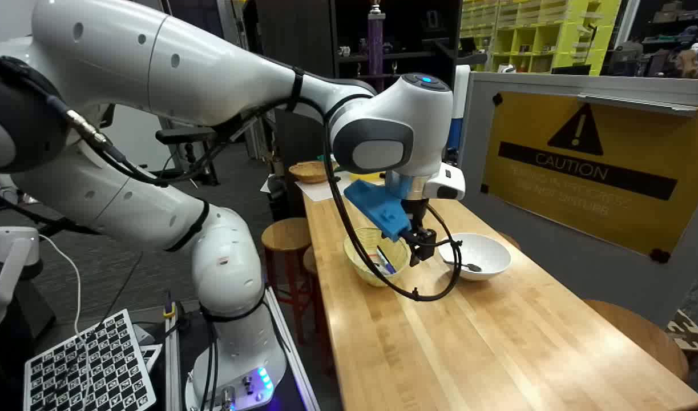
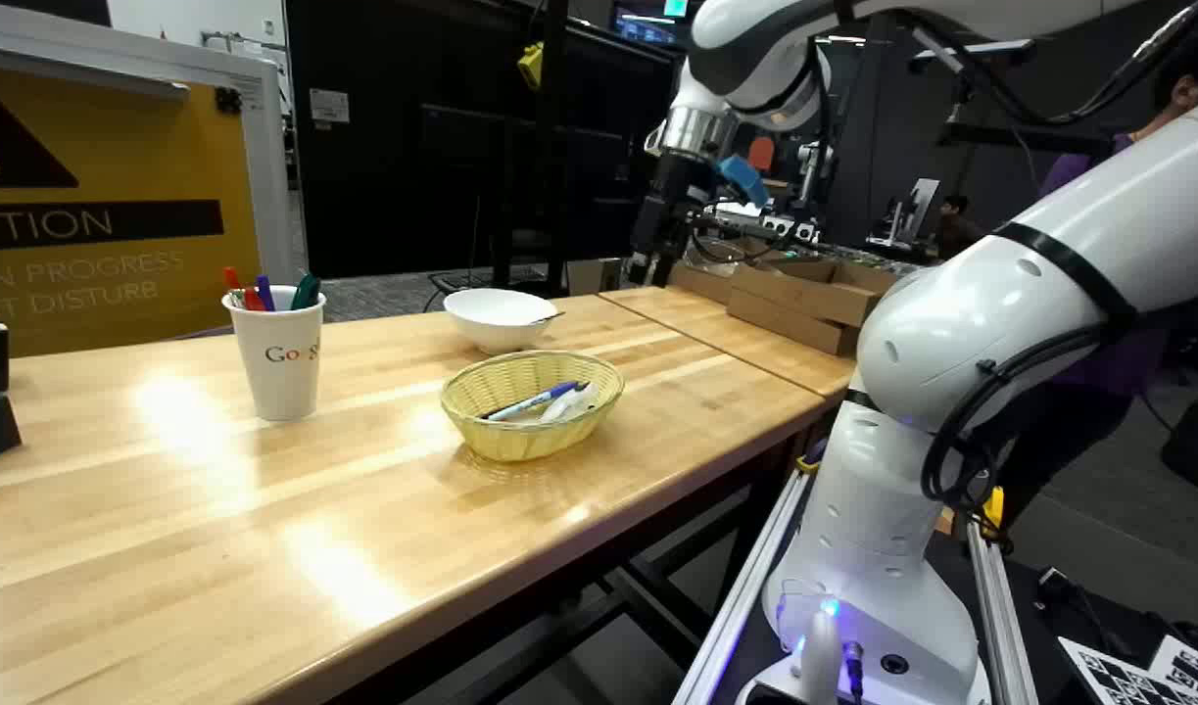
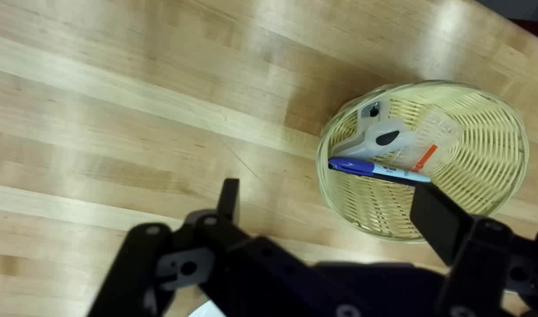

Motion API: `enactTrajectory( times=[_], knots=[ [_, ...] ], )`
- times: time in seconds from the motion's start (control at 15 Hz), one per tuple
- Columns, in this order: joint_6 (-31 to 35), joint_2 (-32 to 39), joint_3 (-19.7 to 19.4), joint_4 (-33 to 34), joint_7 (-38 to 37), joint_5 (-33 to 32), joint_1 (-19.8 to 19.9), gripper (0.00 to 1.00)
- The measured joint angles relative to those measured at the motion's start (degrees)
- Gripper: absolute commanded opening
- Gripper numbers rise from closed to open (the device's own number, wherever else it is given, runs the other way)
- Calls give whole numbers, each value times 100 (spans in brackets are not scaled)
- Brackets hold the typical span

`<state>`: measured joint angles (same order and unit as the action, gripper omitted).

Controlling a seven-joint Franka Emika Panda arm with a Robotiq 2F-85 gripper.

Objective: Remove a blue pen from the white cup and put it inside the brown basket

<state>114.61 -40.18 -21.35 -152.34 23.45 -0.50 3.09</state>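
Blue pen is inside the brown basket; I see it there in the wrist view and in both exterior views. Its cap end lies near the basket's left wall in my wrist view, pale translucent plastic pieces just beside it.

Left to right in an exterior view: yellow caution sign, partly cut off by the picture edge. White cup upright on the wooden table, well apart from the basket, with red, purple and green pens sticking out. White bowl next, spoon in it, handle reaching past the rim. Basket stands upright, nearer the camera than the bowl and apart from it. My gripper hangs above the table, right of the bowl, pointing down. Wrist view gives me the jaws spread wide apart, table and part of the basket showing between them. One jaw overlaps the pen's far end there, but both exterior views put the gripper apart from the pen. Blue bracket sits up on the wrist, to its right. Farther right, cardboard boxes, then my arm's white base, glowing blue low down.
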Motion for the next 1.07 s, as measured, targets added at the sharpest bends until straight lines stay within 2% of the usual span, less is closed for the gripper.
enactTrajectory(
  times=[0.8, 1.07],
  knots=[
    [0, 26, 23, 1, 0, 0, 4, 100],
    [72, 320, 89, 97, 15, 39, -49, 100]
  ],
)
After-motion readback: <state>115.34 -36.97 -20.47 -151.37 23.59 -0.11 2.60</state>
